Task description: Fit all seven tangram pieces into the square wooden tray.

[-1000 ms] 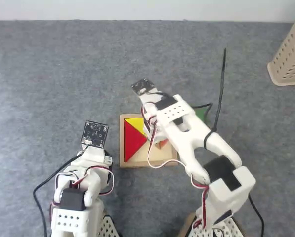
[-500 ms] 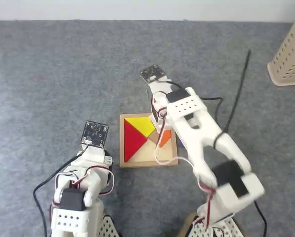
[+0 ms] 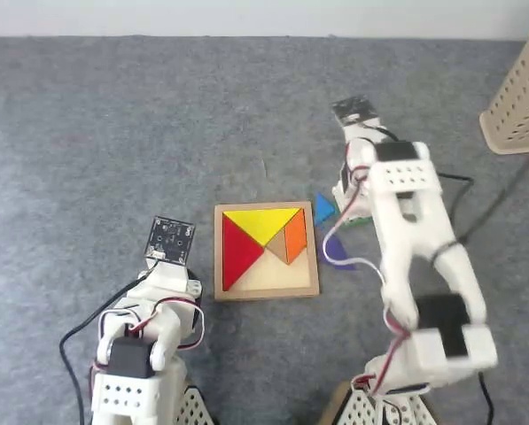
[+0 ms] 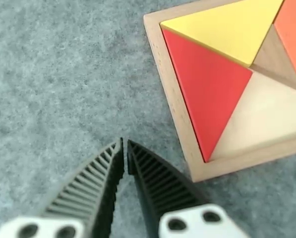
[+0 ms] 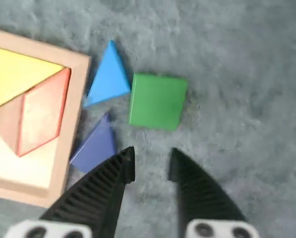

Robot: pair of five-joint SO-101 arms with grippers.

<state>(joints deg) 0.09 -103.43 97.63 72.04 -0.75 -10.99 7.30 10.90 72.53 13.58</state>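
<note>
Tray [image 3: 218,258] was bare pale wood, smooth, matt. Red piece [image 3: 237,251], yellow piece [image 3: 262,221], orange piece [image 3: 296,239] looked painted, smooth, slight sheen. Green square [image 5: 157,101]: painted too, matt. Table cover [image 3: 113,124] was grey cloth w/ fuzzy rough nap. Left gripper [image 4: 125,148] & right gripper [image 5: 150,158] had black ribbed plastic fingers, white smooth plastic bodies.

The left gripper [image 4: 124,144] hangs over grey carpet [image 4: 53,74], its ribbed fingers nearly together with nothing between them, just beside the wooden tray [image 4: 163,74]. In the tray, a red triangle [image 4: 207,89] lies against the rim, edge to edge with a yellow triangle [image 4: 227,27]. An orange piece [image 4: 294,29] sits at the view's edge.
</note>
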